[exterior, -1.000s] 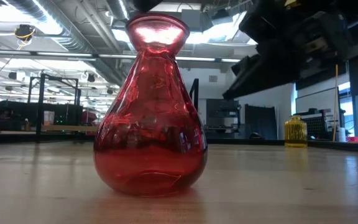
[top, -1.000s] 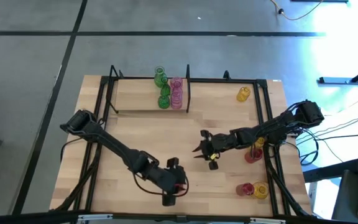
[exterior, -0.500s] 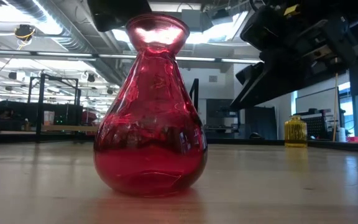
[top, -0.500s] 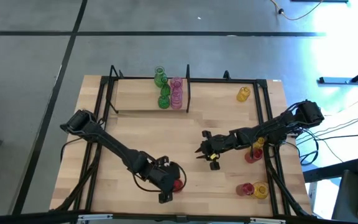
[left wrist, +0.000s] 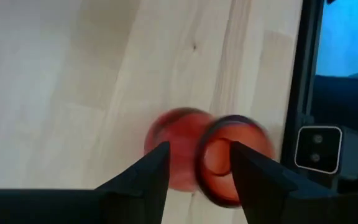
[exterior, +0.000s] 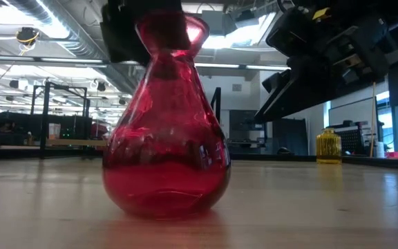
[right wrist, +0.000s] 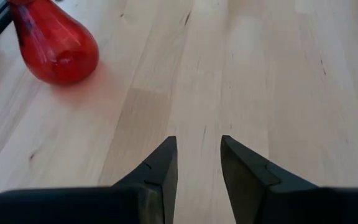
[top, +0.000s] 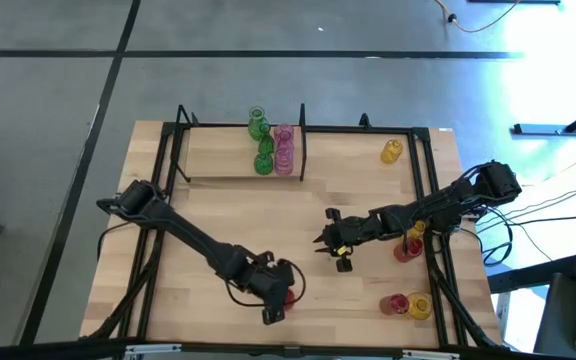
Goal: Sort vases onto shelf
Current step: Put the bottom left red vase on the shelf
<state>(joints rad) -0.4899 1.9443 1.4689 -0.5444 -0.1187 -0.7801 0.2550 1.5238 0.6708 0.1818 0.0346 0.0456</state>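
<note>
Red translucent vase (exterior: 166, 131) on pale light-wood table (top: 248, 220); black-rod shelf (top: 218, 165) holds two green vases (top: 260, 140) and pink vases (top: 284, 148). Yellow vase (top: 391, 151) stands apart at the far side. Dark arms; right gripper (top: 340, 255) carries a yellow mark.

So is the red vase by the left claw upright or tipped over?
Upright: the red vase sits base-down on the table, with one finger of the left claw in its mouth and the other outside.

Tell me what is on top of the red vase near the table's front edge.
The left gripper is at the red vase, its dark fingers on either side of the rim's edge, and the vase leans slightly. Whether the fingers actually press the glass is hidden. The right gripper waits open mid-table.
</note>
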